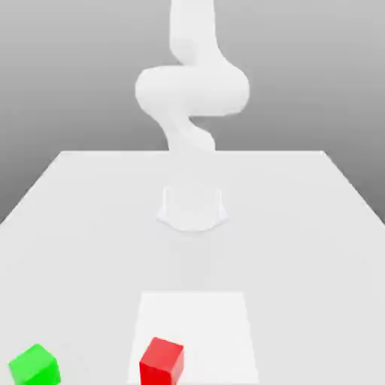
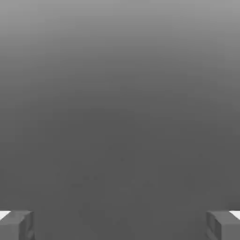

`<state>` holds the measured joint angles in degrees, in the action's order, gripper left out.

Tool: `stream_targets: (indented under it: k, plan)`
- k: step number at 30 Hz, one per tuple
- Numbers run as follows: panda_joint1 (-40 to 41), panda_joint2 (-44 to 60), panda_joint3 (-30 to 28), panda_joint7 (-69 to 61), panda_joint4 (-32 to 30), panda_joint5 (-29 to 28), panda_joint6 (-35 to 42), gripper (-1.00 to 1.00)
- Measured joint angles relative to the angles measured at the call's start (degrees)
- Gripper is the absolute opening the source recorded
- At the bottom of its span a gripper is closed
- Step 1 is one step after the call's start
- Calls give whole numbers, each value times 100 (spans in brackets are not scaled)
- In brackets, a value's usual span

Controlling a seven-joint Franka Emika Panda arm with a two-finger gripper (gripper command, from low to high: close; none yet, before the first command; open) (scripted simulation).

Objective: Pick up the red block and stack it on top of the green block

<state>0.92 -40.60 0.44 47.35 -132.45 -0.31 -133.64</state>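
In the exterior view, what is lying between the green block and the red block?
Only bare table and the white square's edge.

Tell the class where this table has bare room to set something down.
Bare table lies behind the green block, and beside the white square on the exterior view's right. Most crowded: the near edge, where the red block covers part of the square.
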Motion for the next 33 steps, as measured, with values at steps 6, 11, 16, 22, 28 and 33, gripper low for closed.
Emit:
stream_targets:
  k: [6,11,16,22,28,33]
  plan:
    - [213,1282,95,372,-165,-80,-455,0]
    - [341,2322,124,680,-298,-153,-823,0]
    - [433,3360,114,964,-432,-194,-1192,0]
    - [524,4603,79,1236,-592,-144,-1635,0]
    - [548,5845,58,1361,-621,-49,-2305,0]
    - [530,6376,36,1378,-543,-64,-2743,-100]
